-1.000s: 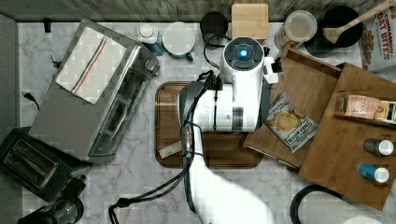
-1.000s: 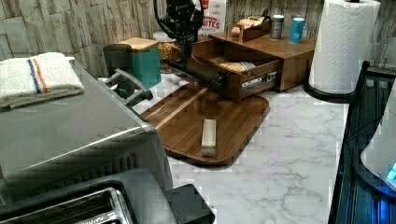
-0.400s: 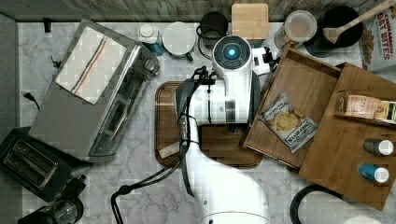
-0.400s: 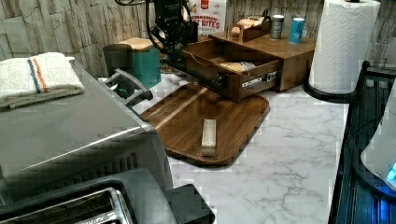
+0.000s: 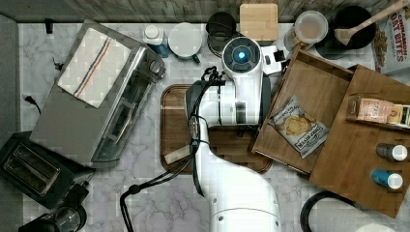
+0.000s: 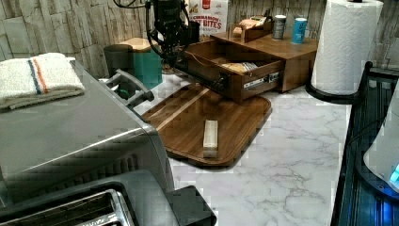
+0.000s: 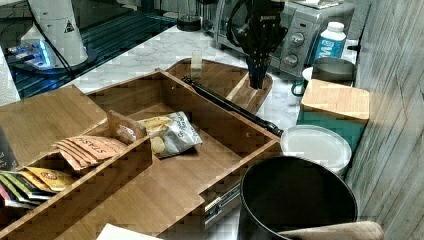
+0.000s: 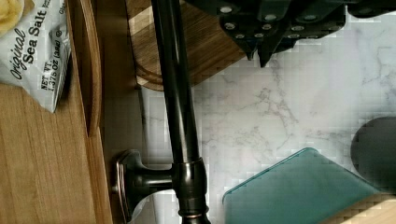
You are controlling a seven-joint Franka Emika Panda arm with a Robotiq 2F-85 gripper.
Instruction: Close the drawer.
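The drawer stands pulled out at three o'clock of the dark tray in the top view, so the pincer, clenched on nothing just beside the handle bar, should push squarely inward.

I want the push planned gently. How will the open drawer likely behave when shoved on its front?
The drawer rides on a metal side rail, so it should probably slide straight rather than tip. Its wooden walls look stiff. The chip bag inside looks light and loose, so it may shift. The gripper hangs beside the bar handle.
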